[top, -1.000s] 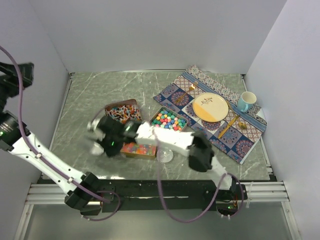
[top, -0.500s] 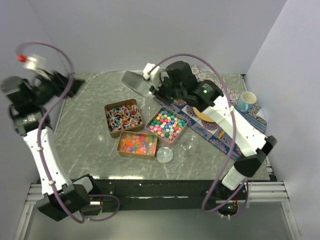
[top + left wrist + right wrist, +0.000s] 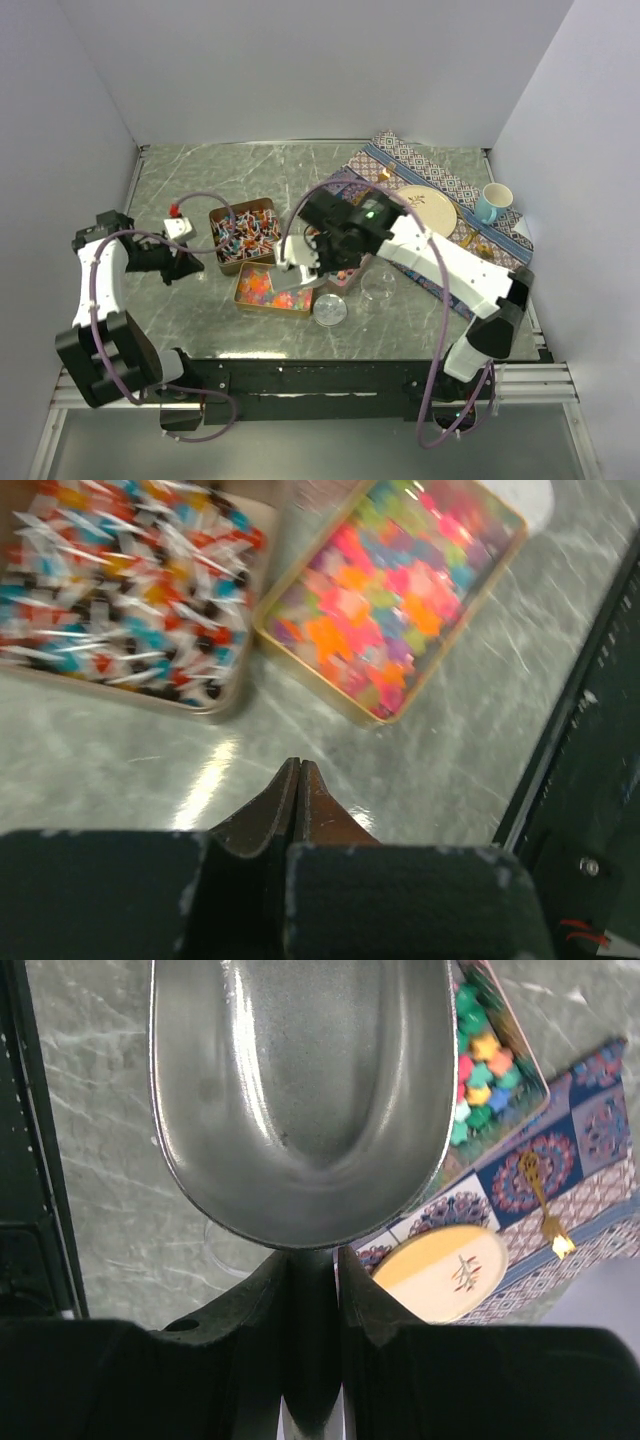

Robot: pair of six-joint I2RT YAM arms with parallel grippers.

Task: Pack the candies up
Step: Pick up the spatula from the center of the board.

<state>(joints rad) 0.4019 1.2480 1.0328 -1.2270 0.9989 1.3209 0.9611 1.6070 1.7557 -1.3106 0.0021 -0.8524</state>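
The candies lie in three copper tins: wrapped stick sweets (image 3: 245,235) (image 3: 130,610), orange-pink beads (image 3: 270,290) (image 3: 390,600) and chunky pastel pieces (image 3: 345,262) (image 3: 480,1060). My left gripper (image 3: 192,265) (image 3: 298,766) is well above the table just left of the tins, shut with nothing between its fingers. My right gripper (image 3: 312,258) (image 3: 312,1255) hovers over the tins, shut on the handle of a metal scoop (image 3: 300,1100). The scoop's bowl holds nothing. The right arm hides part of the chunky-piece tin in the top view.
A clear round jar (image 3: 378,285) and its lid (image 3: 330,310) stand in front of the tins. At the right a patterned placemat (image 3: 495,290) carries a yellow-and-white plate (image 3: 430,212) (image 3: 440,1270), a gold spoon (image 3: 545,1205) and a blue mug (image 3: 492,203).
The left gripper has gone from open to shut and come down from high at the far left to beside the tins. The right arm brought the scoop from the back to over the tins.
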